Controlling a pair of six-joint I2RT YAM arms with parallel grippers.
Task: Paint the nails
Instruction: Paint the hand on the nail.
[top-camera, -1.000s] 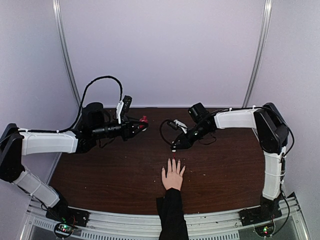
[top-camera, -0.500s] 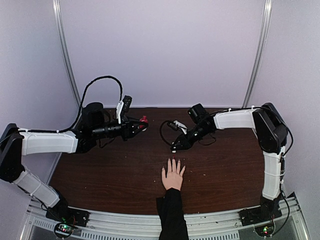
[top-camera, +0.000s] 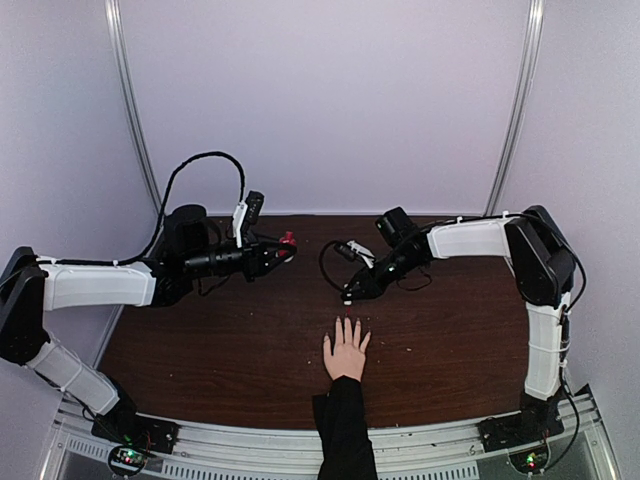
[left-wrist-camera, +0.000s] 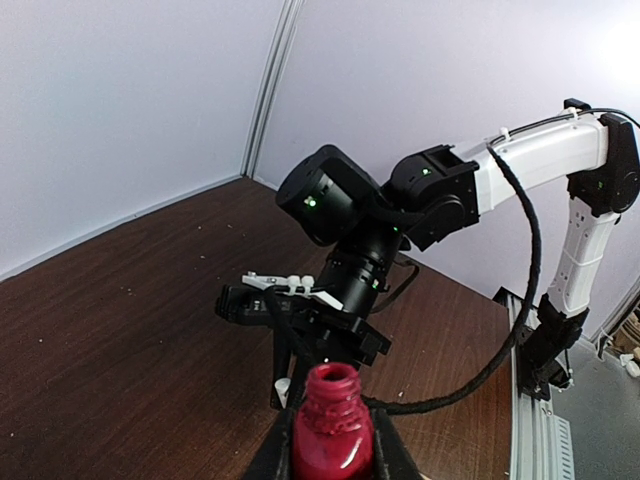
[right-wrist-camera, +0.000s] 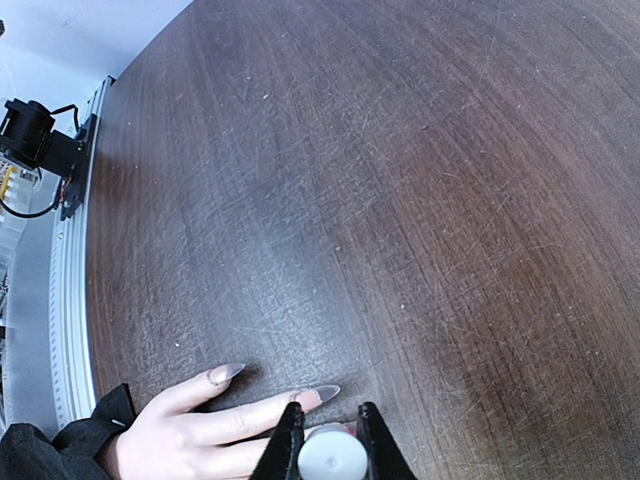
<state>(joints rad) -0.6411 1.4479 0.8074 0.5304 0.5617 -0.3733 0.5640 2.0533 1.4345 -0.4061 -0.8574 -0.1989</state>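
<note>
A pale hand (top-camera: 346, 352) with a black sleeve lies flat on the dark wooden table (top-camera: 450, 330), fingers pointing toward the back. In the right wrist view two long pointed nails show, one (right-wrist-camera: 225, 372) bare and one (right-wrist-camera: 320, 394) pale pink. My right gripper (right-wrist-camera: 332, 455) is shut on a white brush cap (right-wrist-camera: 333, 462) held right over the fingertips. A bit of red (right-wrist-camera: 346, 428) shows beside the cap; the brush itself is hidden. My left gripper (left-wrist-camera: 331, 432) is shut on an open red polish bottle (left-wrist-camera: 332, 400), held above the table at the back left (top-camera: 287, 240).
The right arm's wrist and black cable (left-wrist-camera: 500, 340) hang beyond the bottle in the left wrist view. The metal rail (top-camera: 300, 440) runs along the near table edge. Grey walls close the back and sides.
My right gripper is still over the fingertips with the cap. The left arm, the bottle and the hand have not moved.
</note>
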